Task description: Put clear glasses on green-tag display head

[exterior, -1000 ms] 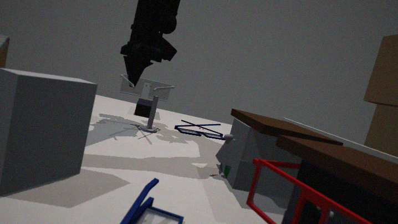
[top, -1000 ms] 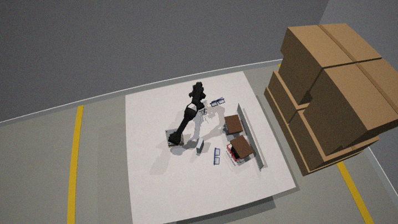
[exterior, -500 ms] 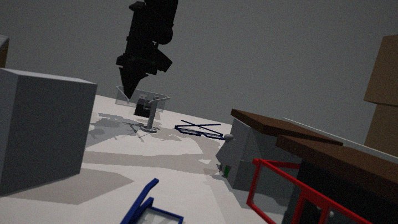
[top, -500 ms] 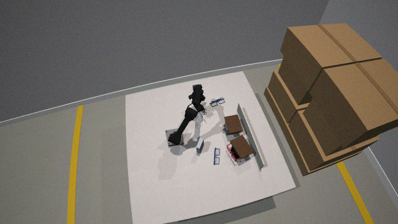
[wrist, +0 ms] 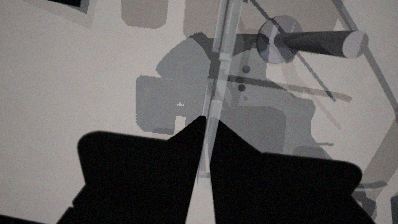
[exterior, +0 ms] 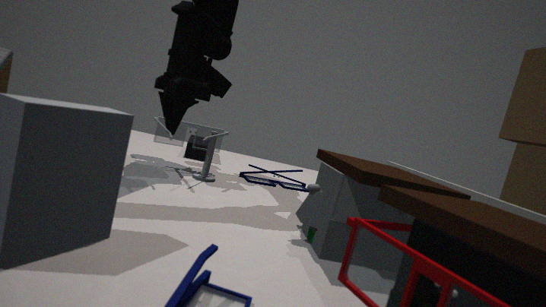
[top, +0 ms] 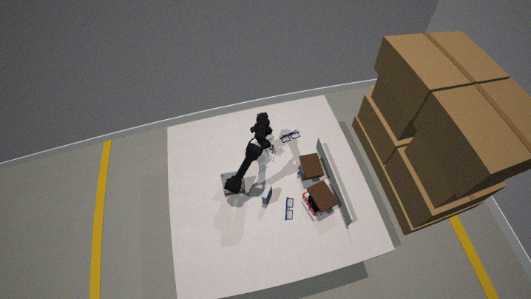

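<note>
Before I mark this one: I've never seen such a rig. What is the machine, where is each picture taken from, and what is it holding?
The black machine is a single jointed arm on a white mat. One picture looks down from high above, one sits low on the mat, one rides on the wrist looking past the fingers. Its gripper is shut on the clear glasses, held in the air by a thin part of the frame, above a small post stand. On the mat lie two blue pairs. Red glasses sit on the near brown-topped display head; the far head bears the green tag.
</note>
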Motion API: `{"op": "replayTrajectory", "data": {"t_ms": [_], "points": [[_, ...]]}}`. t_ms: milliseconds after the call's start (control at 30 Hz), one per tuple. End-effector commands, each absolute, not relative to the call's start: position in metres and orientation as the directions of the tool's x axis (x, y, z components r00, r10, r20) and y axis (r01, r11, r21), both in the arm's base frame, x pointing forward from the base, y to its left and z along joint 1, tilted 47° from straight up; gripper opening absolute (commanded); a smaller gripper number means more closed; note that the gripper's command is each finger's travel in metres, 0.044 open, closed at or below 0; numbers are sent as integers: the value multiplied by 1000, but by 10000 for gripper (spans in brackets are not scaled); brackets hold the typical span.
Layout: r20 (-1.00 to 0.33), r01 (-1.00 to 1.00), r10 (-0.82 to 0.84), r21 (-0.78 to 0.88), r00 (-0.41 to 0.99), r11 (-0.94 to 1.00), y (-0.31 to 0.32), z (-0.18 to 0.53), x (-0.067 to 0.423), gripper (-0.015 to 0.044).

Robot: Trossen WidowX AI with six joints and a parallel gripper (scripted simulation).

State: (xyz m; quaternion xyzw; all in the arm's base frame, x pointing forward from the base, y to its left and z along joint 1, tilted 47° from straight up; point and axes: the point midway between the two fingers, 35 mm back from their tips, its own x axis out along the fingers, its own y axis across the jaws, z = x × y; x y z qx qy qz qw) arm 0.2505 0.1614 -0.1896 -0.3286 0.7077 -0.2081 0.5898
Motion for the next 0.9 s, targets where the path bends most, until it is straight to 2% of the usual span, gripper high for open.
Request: {"op": "replayTrajectory", "data": {"t_ms": [0,867], "points": [[-699,-217,-709,-680,-94,700,163,-191,244,0],[-700,-218,-708,-679,-95,701,169,-193,223,0]]}}
